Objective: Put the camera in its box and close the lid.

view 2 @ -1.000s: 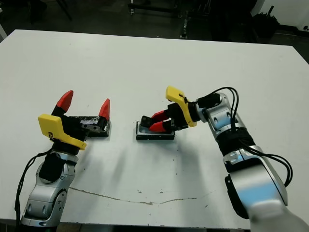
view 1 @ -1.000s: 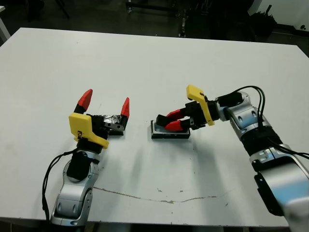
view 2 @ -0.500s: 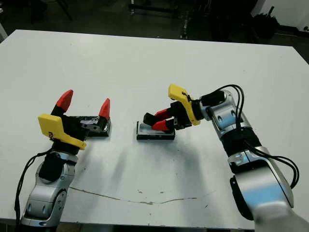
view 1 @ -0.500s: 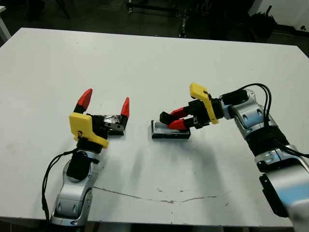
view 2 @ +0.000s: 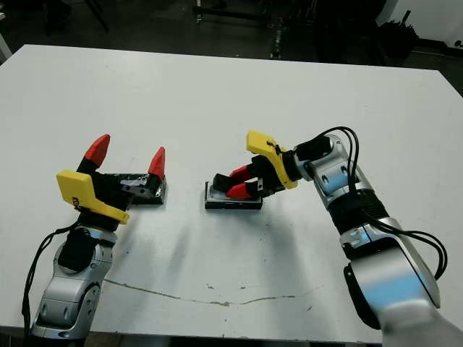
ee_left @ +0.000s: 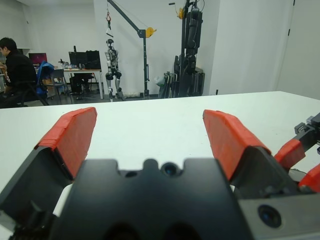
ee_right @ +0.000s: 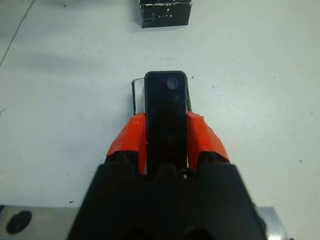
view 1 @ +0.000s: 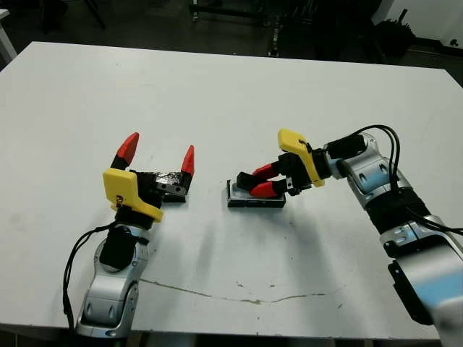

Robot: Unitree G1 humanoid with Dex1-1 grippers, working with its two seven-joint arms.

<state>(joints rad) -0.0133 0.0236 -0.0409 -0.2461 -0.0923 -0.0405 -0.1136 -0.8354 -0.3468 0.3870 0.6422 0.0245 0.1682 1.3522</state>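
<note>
Right hand [view 1: 260, 182] lowered, gripping camera [ee_right: 166, 105] over box [view 1: 255, 197] | lid [ee_right: 165, 12] reads "LITE" | left hand [view 1: 159, 155] spread

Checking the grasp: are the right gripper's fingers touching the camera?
Touching. The right wrist view shows both red fingers pressed against the camera's sides.

White table [view 1: 239, 94]; seated person [ee_left: 15, 65] at desk beyond; humanoid figure [ee_left: 114, 65] on stand.
</note>
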